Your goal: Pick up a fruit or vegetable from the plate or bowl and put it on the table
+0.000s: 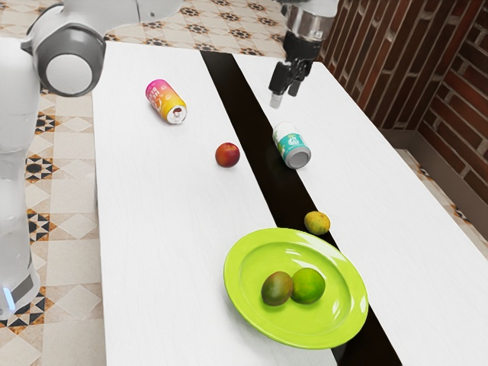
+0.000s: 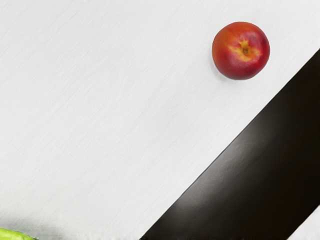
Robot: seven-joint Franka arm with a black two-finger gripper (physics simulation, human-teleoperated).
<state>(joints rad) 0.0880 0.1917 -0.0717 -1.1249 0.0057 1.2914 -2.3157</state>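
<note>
High above the table, near the exterior view's top, hangs my gripper (image 1: pixel 285 94), open with nothing between its fingers. The lime-green plate (image 1: pixel 248 315) stands toward the exterior view's bottom, well away from the gripper. In it a brownish-green fruit (image 1: pixel 277 289) and a round green fruit (image 1: pixel 309 285) lie side by side. A small yellow-green fruit (image 1: pixel 317 223) sits outside the plate, close to its rim. A red-orange nectarine (image 1: pixel 227 155) rests on the table. The wrist view has the nectarine (image 2: pixel 241 50) and a bit of the plate's rim (image 2: pixel 15 234).
A white and teal can (image 1: pixel 292 145) lies on its side beyond the nectarine, partly over the table's black stripe (image 1: pixel 248 110). Another can, pink and orange (image 1: pixel 165 101), lies toward the exterior view's upper left. White tabletop (image 1: pixel 168 236) stretches beside the plate.
</note>
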